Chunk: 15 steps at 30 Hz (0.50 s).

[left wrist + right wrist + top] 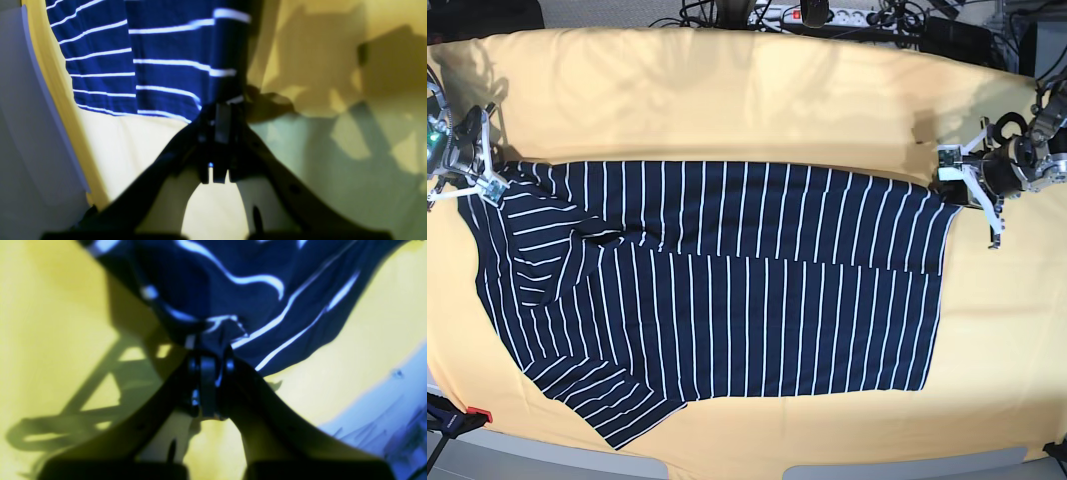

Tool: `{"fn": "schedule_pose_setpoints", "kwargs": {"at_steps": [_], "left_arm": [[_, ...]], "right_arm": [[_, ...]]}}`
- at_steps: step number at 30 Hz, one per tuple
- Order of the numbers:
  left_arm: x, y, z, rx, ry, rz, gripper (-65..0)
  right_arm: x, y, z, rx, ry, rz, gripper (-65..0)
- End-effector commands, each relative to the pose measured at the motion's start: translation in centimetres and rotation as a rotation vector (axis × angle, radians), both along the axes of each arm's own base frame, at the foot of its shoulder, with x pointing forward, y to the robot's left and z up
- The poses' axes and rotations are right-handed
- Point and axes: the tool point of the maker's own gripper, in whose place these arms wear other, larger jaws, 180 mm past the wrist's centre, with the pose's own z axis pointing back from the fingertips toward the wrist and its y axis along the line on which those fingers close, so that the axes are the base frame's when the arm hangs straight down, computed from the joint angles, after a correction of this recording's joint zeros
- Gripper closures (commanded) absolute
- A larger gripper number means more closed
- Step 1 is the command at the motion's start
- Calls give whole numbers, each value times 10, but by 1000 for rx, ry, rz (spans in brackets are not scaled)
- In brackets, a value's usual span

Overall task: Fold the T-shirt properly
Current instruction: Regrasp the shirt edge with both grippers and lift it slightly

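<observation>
Striped T-shirt [727, 290] spread across the yellow-clothed desk [727, 100], each upper corner pinched between clenched fingers of the left gripper [949, 178] and right gripper [489, 182].

Both arms reach outward, left hand [222, 110] and right hand [208, 355] clamped closed.

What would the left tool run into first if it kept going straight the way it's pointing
Probably just the T-shirt. The left tool is shut on its edge, and striped fabric fills the line ahead, over the yellow cloth. Depth is hard to judge.
</observation>
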Motion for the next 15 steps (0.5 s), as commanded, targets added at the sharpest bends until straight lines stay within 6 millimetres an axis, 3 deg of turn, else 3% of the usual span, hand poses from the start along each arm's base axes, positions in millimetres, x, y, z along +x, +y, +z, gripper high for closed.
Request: {"fn": "schedule_pose_setpoints", "kwargs": {"at_steps": [1, 8, 15], "left_arm": [[9, 3, 17, 12, -44, -10, 0], [8, 9, 29, 58, -52, -43, 0], [1, 14, 30, 65, -4, -41, 0]], "right_arm": [[5, -28, 14, -110, -18, -21, 0], [1, -20, 33, -93, 38, 6, 0], [4, -16, 52, -77, 47, 56, 0]]}}
